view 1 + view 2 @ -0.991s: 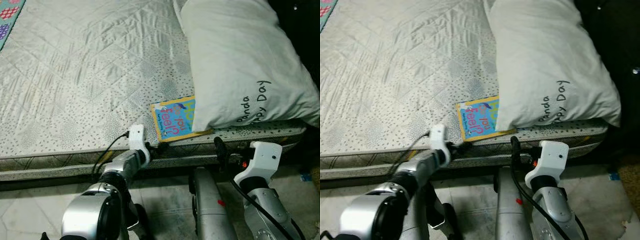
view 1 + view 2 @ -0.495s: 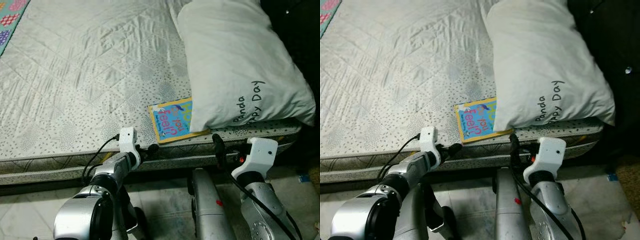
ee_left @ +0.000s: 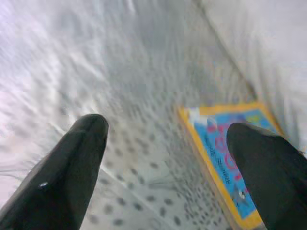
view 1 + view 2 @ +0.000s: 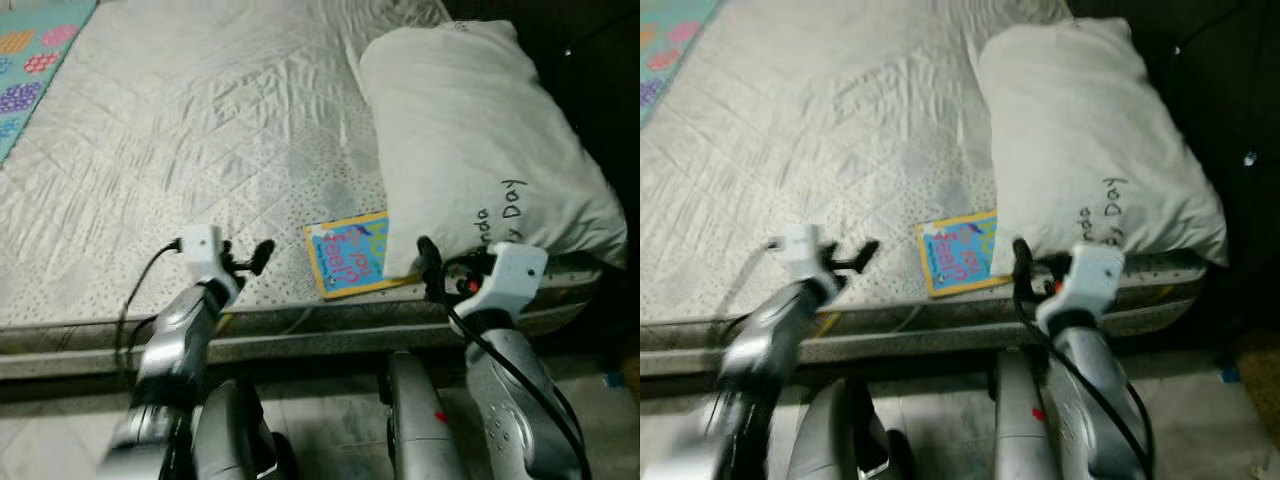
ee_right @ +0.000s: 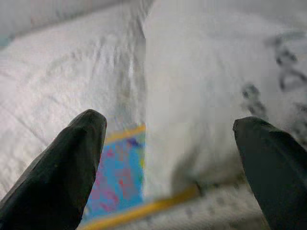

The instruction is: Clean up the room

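Book (image 4: 350, 256) lies at the bed's (image 4: 180, 150) near edge, one side tucked under the pillow (image 4: 470, 150). Left gripper (image 4: 248, 258) and right gripper (image 4: 425, 260) flank it, fingers spread wide, empty. Best slide it clear of the pillow before pinching its free edge

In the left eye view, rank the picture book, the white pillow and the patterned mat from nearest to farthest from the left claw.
1. Picture book: on the mattress edge, just to the right of the left claw.
2. White pillow: farther right, lying over the book's right end.
3. Patterned mat: far corner, up and to the left.
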You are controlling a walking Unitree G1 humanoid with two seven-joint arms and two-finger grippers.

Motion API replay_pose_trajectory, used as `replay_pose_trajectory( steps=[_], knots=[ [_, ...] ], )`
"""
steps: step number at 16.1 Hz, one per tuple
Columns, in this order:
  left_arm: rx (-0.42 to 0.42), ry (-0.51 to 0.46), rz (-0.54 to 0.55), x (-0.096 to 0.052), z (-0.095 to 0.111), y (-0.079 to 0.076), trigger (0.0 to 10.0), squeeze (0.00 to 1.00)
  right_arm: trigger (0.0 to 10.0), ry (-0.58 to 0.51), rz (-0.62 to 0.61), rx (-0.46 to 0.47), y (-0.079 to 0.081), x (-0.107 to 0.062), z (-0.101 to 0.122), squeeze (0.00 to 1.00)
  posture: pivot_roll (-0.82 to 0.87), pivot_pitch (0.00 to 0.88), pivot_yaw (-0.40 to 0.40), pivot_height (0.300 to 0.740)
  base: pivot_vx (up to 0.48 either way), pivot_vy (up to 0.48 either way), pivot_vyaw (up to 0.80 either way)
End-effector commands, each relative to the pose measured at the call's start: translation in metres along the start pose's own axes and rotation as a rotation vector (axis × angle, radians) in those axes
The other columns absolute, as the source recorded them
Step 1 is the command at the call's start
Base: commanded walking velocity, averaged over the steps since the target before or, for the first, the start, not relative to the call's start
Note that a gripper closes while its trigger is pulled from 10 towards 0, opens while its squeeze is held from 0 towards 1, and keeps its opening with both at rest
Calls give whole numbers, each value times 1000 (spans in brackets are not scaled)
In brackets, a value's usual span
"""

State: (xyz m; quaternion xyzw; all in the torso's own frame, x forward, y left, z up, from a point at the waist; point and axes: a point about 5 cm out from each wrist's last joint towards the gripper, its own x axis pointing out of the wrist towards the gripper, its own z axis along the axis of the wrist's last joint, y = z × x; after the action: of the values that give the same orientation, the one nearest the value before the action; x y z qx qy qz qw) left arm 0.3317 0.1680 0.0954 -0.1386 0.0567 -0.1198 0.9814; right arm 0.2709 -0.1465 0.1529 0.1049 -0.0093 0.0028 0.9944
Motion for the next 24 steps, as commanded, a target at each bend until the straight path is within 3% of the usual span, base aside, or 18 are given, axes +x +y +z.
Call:
replay_pose_trajectory(
  steps=[1,3,6,8,12,22,24],
  knots=[
    [17,-47,6,-16,7,1,10000,0,10000,10,-7,31,3,4,0,0,-252,82,129,586,0,0,0],
    [30,-106,31,-37,11,-2,10000,0,10000,-20,13,45,5,14,6,0,-225,55,116,586,0,0,0],
    [6,-102,75,-59,8,-8,10000,0,10000,-42,47,34,5,28,12,0,-215,20,98,586,0,0,-319],
    [-10,-106,81,-57,8,-13,10000,0,10000,-51,52,27,3,35,15,0,-219,7,94,586,0,0,-497],
    [-5,-120,46,-55,11,-29,10000,0,10000,-73,58,15,0,42,20,0,-231,0,98,626,0,0,-455],
    [6,-138,66,-56,11,-37,10000,0,10000,-80,91,36,8,46,17,0,-208,0,92,740,0,0,-210],
    [17,-146,96,-57,12,-35,10000,0,10000,-78,94,36,8,46,15,0,-205,0,92,740,0,0,0]
  ],
)
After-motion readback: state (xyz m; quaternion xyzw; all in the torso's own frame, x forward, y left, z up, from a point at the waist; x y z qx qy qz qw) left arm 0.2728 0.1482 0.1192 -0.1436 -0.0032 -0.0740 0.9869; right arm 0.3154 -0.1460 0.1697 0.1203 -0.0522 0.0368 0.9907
